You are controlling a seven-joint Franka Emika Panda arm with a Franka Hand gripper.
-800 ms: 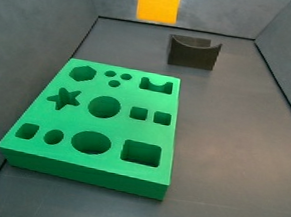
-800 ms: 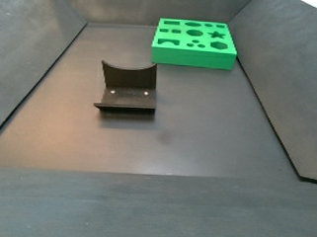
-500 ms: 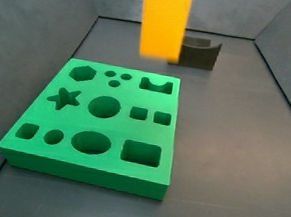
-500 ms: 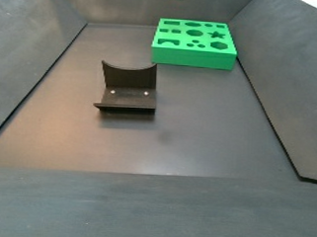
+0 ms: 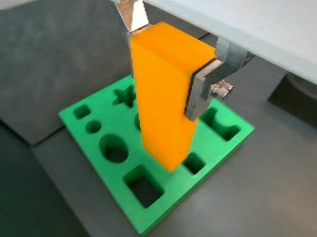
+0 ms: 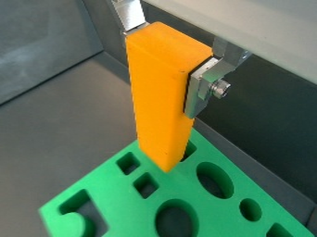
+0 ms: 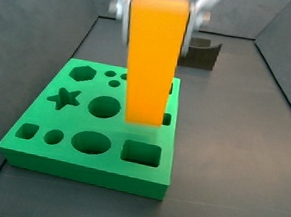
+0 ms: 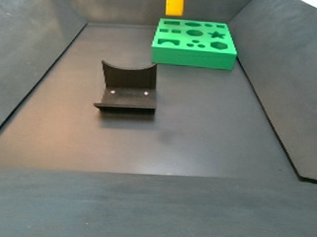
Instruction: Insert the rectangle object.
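Observation:
My gripper (image 7: 162, 4) is shut on the tall orange rectangle object (image 7: 155, 61) and holds it upright by its upper end. The block hangs over the green board (image 7: 113, 174), its lower end above the board's right-hand holes, near the large square hole (image 7: 142, 152). Both wrist views show the silver fingers (image 5: 202, 88) (image 6: 205, 83) clamped on the block (image 5: 168, 111) (image 6: 161, 102), with the board (image 5: 173, 199) (image 6: 111, 205) below. In a side view only the block's lower end (image 8: 174, 3) shows above the board (image 8: 193, 56). I cannot tell whether the block touches the board.
The dark fixture (image 8: 127, 87) stands on the floor away from the board; it also shows behind the block in a side view (image 7: 203, 54). Grey sloping walls (image 7: 285, 89) enclose the dark floor (image 8: 173, 141).
The gripper has come down and forward with the orange block, from high at the back wall to over the green board. The block's lower end has entered the far side view.

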